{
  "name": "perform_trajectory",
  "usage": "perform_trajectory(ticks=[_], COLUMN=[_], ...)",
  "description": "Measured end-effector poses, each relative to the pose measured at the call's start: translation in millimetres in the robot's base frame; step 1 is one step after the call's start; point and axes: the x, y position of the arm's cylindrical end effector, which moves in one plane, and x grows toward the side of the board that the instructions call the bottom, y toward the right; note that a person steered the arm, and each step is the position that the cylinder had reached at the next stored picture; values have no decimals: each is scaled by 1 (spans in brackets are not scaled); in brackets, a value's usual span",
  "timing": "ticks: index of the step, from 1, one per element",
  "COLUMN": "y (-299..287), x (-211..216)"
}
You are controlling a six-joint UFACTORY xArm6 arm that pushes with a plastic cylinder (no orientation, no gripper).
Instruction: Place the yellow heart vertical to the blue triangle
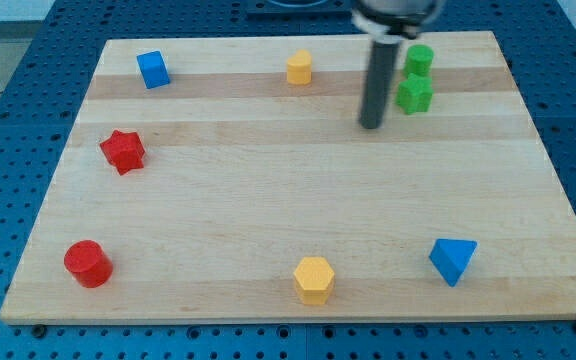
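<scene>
The yellow heart [299,68] sits near the view's top, about mid-width on the wooden board [268,200]. The blue triangle [453,260] lies near the view's bottom right. My rod comes down from the top edge, and my tip [371,125] rests on the board right of and a little below the yellow heart, not touching it. The tip is just left of the green star [414,95] and far above the blue triangle.
A green cylinder [419,59] stands just above the green star. A blue cube [153,69] is at top left, a red star [123,151] at left, a red cylinder [88,264] at bottom left, and a yellow hexagon [314,279] at bottom centre.
</scene>
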Motion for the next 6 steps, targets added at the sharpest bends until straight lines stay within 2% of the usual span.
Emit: perform_trajectory(ticks=[1,2,3,4,6], y=[-5,16,-15,-76,-43], x=[-44,-100,-143,-139,-78])
